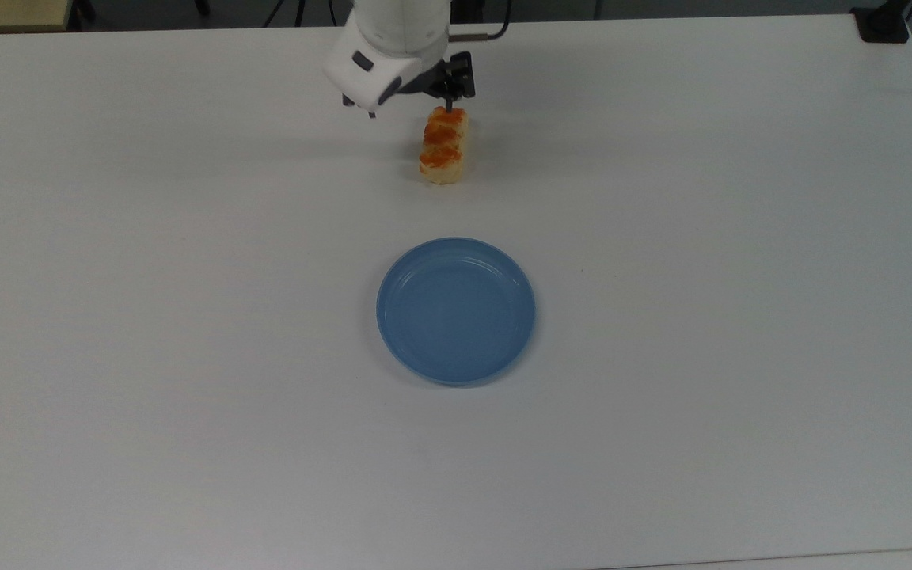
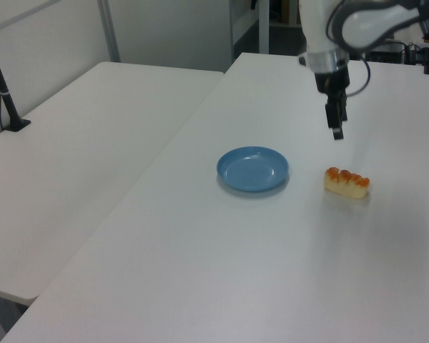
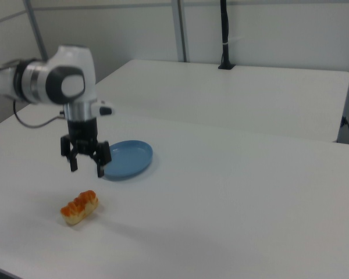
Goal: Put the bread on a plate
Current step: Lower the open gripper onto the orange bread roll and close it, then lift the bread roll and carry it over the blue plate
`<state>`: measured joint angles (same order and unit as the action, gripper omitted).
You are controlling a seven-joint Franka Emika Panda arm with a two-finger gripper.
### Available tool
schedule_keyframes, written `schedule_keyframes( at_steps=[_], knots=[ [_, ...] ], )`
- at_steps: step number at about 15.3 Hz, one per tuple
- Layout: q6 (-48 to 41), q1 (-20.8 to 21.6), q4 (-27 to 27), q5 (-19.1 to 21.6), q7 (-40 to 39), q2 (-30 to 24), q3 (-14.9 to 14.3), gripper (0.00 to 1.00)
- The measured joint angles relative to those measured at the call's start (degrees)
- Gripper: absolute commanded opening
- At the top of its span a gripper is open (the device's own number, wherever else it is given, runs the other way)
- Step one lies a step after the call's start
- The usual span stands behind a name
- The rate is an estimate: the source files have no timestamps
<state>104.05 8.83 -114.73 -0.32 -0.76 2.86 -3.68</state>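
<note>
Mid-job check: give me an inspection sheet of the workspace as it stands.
Surface: white table, bare apart from the job's things.
Job's things: bread lying on the table, apart from the plate, which holds nothing.
Clutter: nothing seen.
Gripper: gripper open, hanging above the table near the bread, not touching it.
Cables: dark cable looping along the arm.
Surroundings: second white table alongside; black post on a far table.
</note>
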Motion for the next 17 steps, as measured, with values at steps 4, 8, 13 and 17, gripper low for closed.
schedule_keyframes(
  at_steps=[4, 8, 13, 17],
  knots=[
    [11.5, 2.2, -10.8, 0.0, 0.0, -1.4, 0.0, 1.00],
    [16.6, 3.9, -15.0, 0.0, 0.6, -2.1, 0.1, 1.00],
    [18.7, 6.4, -16.2, -3.1, 8.0, -1.7, 0.1, 0.99],
    [19.4, 6.7, -16.5, -5.9, 11.2, 1.0, 1.2, 0.41]
  ],
)
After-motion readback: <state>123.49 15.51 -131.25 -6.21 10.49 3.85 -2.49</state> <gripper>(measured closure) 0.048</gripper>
